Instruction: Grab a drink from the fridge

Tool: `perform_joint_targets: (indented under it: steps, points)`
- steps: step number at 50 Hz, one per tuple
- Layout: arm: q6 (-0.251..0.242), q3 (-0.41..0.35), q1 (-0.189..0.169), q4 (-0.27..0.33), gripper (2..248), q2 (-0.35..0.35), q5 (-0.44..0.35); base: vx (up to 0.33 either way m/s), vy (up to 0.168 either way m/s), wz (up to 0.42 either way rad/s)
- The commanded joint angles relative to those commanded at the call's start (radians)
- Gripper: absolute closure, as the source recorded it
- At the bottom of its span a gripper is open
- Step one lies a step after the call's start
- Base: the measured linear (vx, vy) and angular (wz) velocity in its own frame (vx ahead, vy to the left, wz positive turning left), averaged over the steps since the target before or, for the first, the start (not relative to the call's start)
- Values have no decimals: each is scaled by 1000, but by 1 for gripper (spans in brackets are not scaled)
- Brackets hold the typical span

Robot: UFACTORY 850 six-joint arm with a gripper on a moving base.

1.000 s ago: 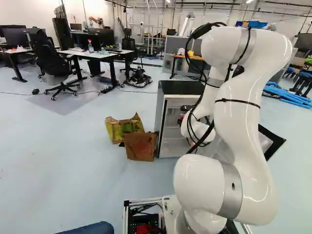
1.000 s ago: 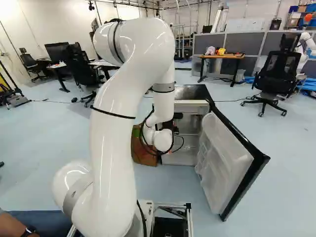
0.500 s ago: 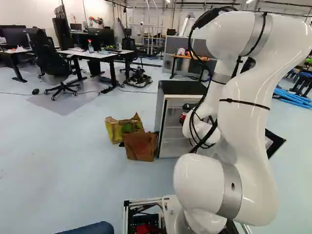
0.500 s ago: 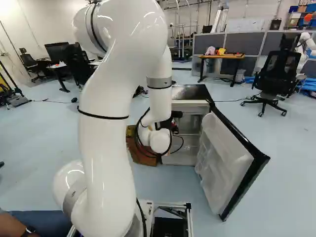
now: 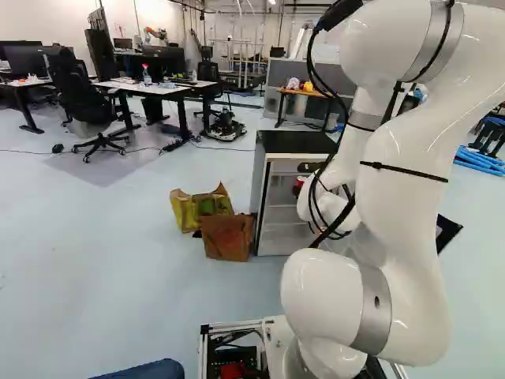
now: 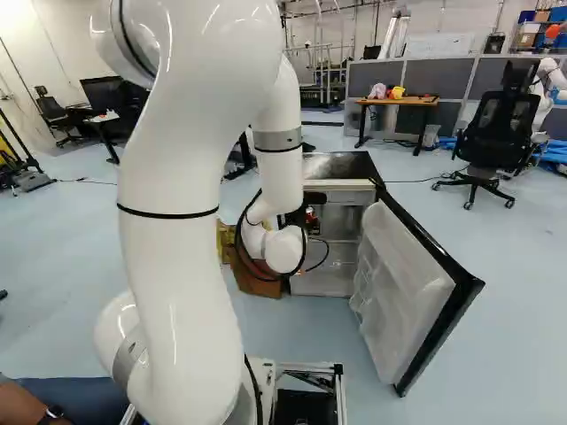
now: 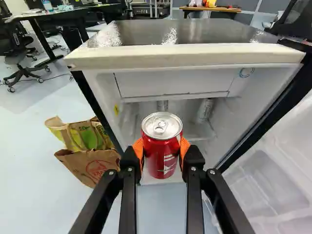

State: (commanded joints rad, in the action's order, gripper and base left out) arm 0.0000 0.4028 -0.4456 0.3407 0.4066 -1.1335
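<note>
In the right base view my gripper [image 6: 298,218] is at the open fridge [image 6: 340,184], partly hidden by the wrist. The wrist view shows the gripper [image 7: 162,155] shut on a red drink can [image 7: 161,146], an orange pad against each side. The can is upright with its silver lid up, in front of the fridge opening. Behind it, inside the fridge, are a silvery can [image 7: 163,105] and another can lying tilted [image 7: 205,109]. A bit of the red can [image 5: 298,183] also shows beside the arm in the left base view.
The fridge door [image 6: 412,292] stands wide open at the fridge's right. A yellow-green bag [image 5: 197,207] and a brown paper bag [image 5: 227,237] are on the floor by its left side. Office chairs and desks stand farther back.
My arm has risen a little at the fridge, its upper part swinging toward the base, and the can has moved with the gripper. Base, fridge and door have stayed in place.
</note>
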Motion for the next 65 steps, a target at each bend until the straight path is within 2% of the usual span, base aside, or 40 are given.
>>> perform_joint_targets:
  steps: [32,65]
  points:
    - [0,-35,0,0,156,-113,5,0,0,0]
    - [0,-60,2,0,156,-222,106,0,0,0]
